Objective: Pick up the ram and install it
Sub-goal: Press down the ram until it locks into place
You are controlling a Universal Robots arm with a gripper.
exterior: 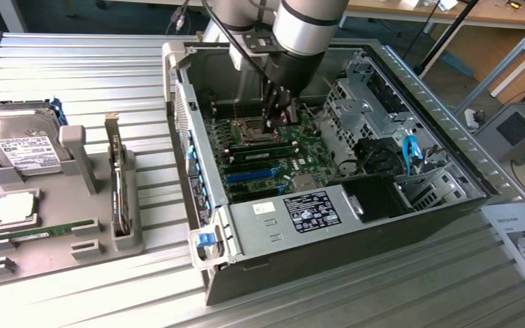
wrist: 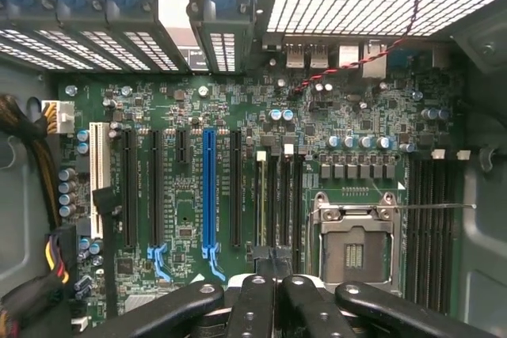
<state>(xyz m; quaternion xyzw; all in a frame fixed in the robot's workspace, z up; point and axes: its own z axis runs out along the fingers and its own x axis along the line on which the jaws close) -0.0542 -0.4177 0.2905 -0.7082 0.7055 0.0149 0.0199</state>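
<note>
Your end effector (exterior: 279, 113) is lowered into the open computer case (exterior: 426, 116), above the motherboard's memory slots (wrist: 279, 195). Finger state: closed on nothing. A ram (exterior: 264, 152) lies seated mid-frame, presumably installed. A second ram (exterior: 39, 232) rests in the bench fixture (exterior: 62, 256), lower left, staged for reach.

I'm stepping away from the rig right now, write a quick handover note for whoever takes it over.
Gripper: down inside the open computer case, over the motherboard, at one end of the ram slots; closed on nothing.
Ram: standing edge-up in a slot next to the CPU socket, right by the gripper.
Second ram stick: standing on edge in the grey tray outside the case.
Done: one ram is off the tray and in a slot.
Left: full seating is unconfirmed, so the install is not shown finished.
</note>
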